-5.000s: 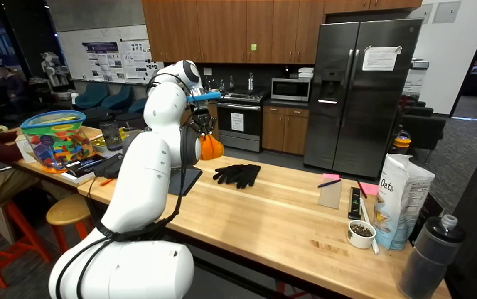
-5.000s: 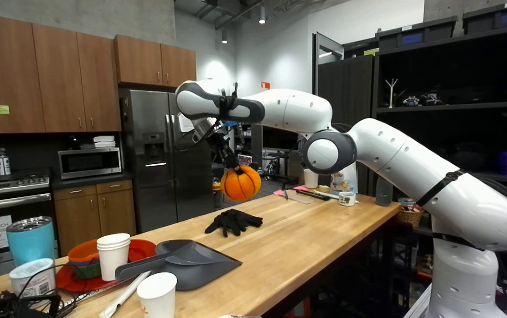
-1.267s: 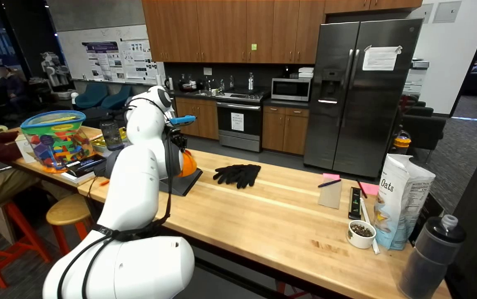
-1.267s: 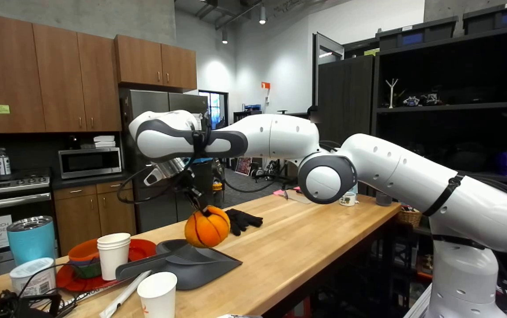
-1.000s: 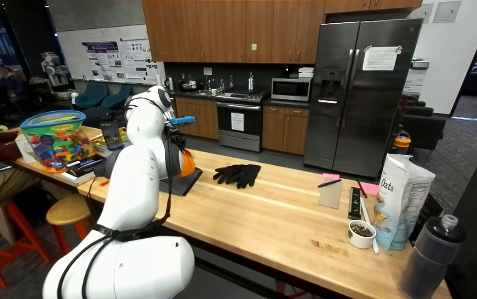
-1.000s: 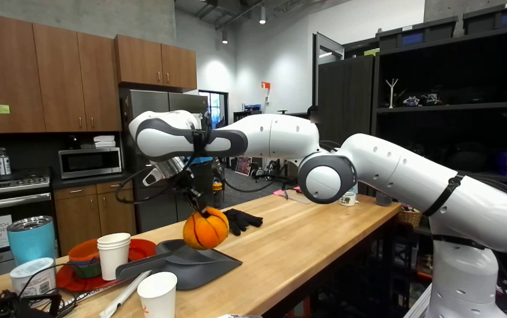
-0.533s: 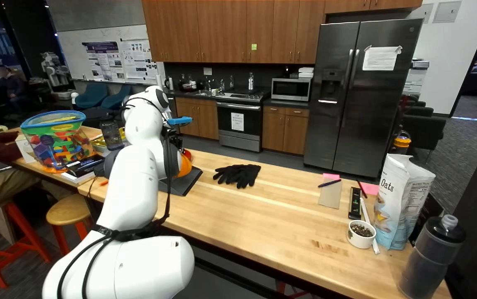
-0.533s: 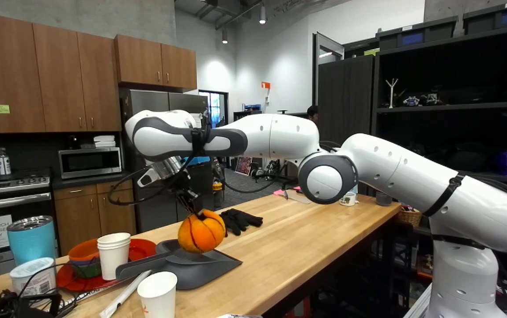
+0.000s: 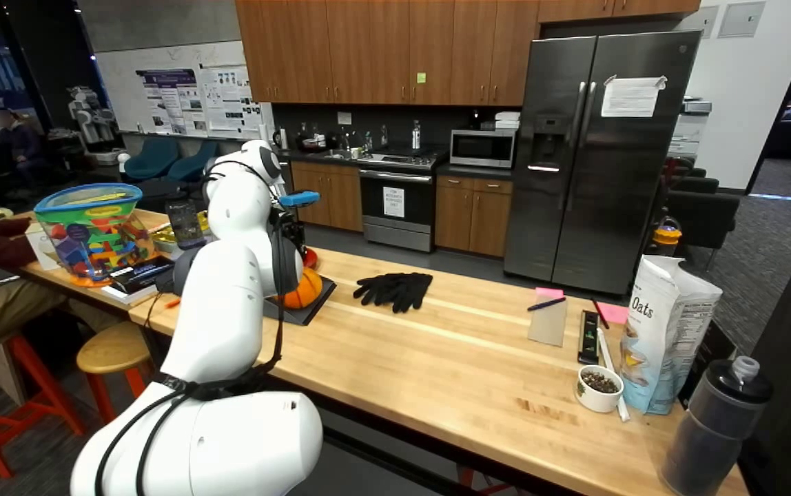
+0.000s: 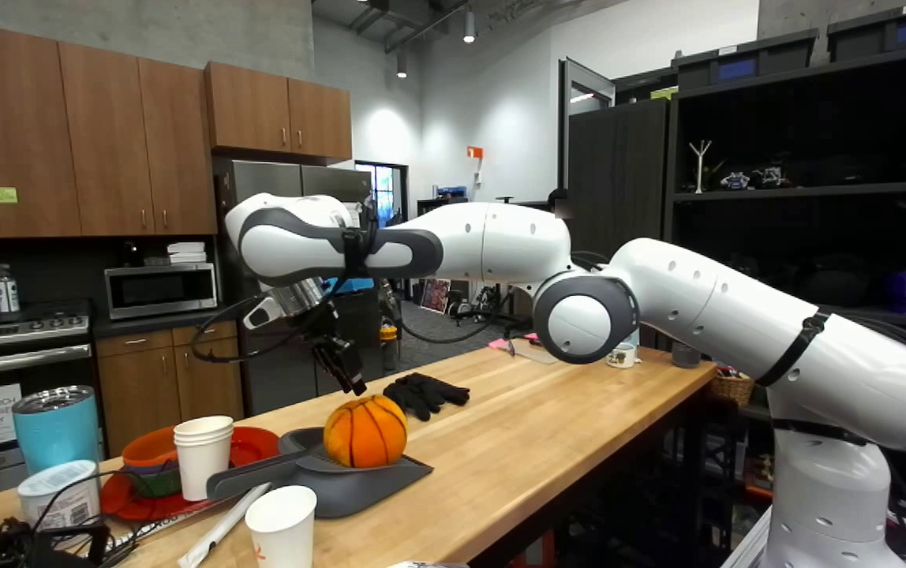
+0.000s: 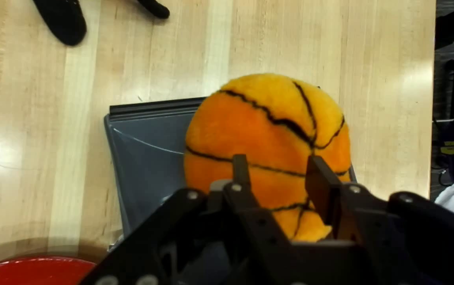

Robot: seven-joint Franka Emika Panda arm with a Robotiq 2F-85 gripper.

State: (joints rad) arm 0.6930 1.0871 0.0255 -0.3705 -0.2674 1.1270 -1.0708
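Black jointed fingers (image 11: pixel 241 171): stood spread partway; we saw the gap in the wrist view.
Round orange plush basketball (image 10: pixel 365 432): lay just beneath the fingers, on the dark-grey plastic dustpan (image 10: pixel 344 491).

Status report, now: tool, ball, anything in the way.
Tool open, over ball; ball on dustpan. Glove nearby, not between them.

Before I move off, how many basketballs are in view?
1: the ball, on the dustpan, beneath the open pincer; the same one shows in all three views. Any others behind the arm would be hidden.
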